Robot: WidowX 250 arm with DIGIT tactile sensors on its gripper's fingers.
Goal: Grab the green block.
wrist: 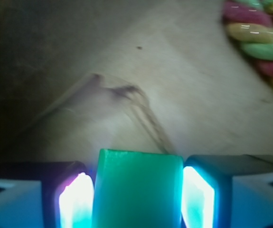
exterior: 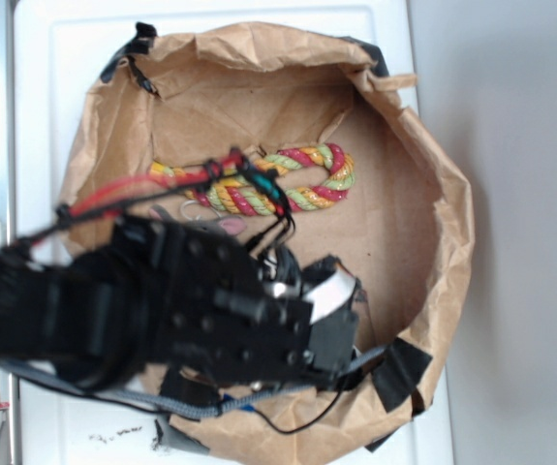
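In the wrist view the green block (wrist: 138, 190) stands upright between my two lit fingertips, its flat sides against the left pad (wrist: 77, 199) and the right pad (wrist: 198, 197). My gripper (wrist: 137, 197) is shut on it, just above the brown paper floor. In the exterior view the gripper (exterior: 331, 295) hangs low over the front middle of the paper-lined basin, and the arm and fingers hide the block there.
A red, yellow and pale-green twisted rope (exterior: 259, 184) lies at the back of the basin, also at the wrist view's top right as the rope (wrist: 259, 42). Crumpled brown paper walls (exterior: 443, 203) ring the basin, taped with black tape (exterior: 401, 373). A white surface (exterior: 65, 58) lies around it.
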